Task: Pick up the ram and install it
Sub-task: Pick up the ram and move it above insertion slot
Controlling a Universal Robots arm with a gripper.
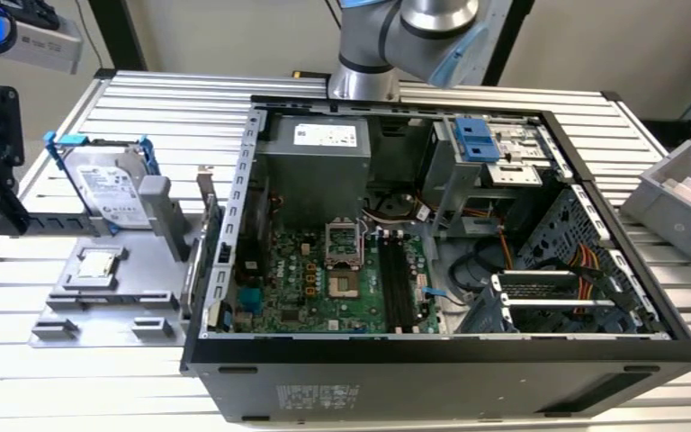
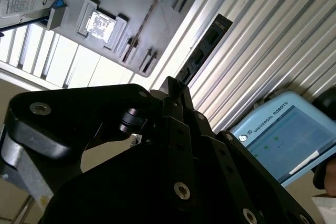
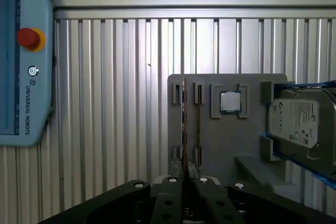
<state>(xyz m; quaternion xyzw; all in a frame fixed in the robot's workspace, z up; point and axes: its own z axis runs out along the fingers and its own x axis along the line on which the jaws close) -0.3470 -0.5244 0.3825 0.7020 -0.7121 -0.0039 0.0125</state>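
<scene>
Pinching one end of the ram (image 2: 207, 43): hand (image 3: 185, 182), black, its two fingers pressed together on the board, as both wrist views suggest; no gap shows between finger and stick. Handling note, as a judgement: the step in hand is the carry toward the computer. It should go best with a firm, square pinch, the stick untwisted and clear of the holder's posts and the case wall, since a thin board held by one end can lever in the fingers. Item carried: ram, long, thin, flat and dark, with a row of dark rectangular chips along its face; edge-on in the first wrist view it reads as a fine line. Location: in the air over the ribbed aluminium worktop (image 3: 115, 103), near the grey holder plate (image 3: 231, 145), which bears a small square silver chip (image 3: 230, 102) and a silver hard drive (image 3: 296, 121). In the exterior view the hand hangs at nine o'clock from the open computer case (image 1: 442, 382), well apart from the long black slots (image 1: 396, 288) along the motherboard's (image 1: 303, 279) three o'clock side. Ram not yet installed.
</scene>
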